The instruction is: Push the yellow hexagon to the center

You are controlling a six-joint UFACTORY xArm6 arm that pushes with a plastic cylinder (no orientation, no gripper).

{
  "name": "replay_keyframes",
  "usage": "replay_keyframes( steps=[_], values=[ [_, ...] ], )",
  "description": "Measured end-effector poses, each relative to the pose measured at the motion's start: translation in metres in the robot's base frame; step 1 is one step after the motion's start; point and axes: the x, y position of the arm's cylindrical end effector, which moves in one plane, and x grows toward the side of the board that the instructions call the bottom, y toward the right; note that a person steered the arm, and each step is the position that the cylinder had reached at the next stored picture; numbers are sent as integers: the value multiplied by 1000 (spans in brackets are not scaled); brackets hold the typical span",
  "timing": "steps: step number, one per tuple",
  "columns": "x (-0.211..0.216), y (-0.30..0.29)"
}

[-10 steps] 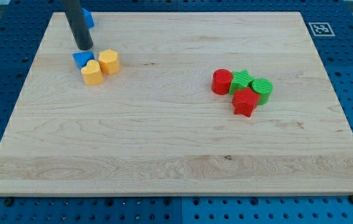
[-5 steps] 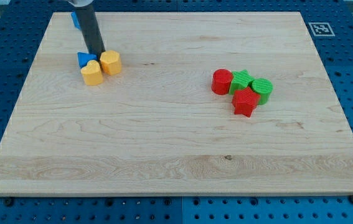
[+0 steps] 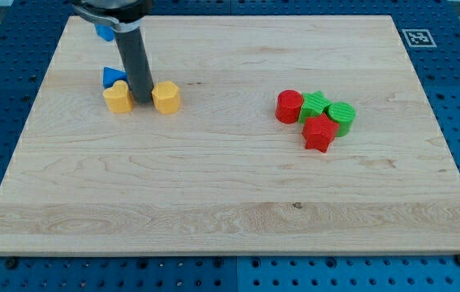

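The yellow hexagon [image 3: 165, 97] lies on the wooden board [image 3: 230, 178], left of the board's middle. My tip [image 3: 143, 100] stands right at its left side, between it and a second yellow block [image 3: 117, 97] of rounded shape. A blue triangular block [image 3: 113, 77] sits just above that second yellow block, left of the rod.
Another blue block [image 3: 104, 32] shows near the board's top left, partly behind the arm. At the view's right is a cluster: a red cylinder [image 3: 290, 106], a green star-like block [image 3: 315, 105], a green cylinder [image 3: 342, 117] and a red block [image 3: 320, 134].
My tip has moved right and down, in between the two yellow blocks. The yellow hexagon has slid right and slightly down, away from the other yellow block.
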Motion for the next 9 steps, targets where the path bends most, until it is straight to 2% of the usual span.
replay_keyframes(
  steps=[3,9],
  values=[
    [19,24],
    [27,74]
  ],
)
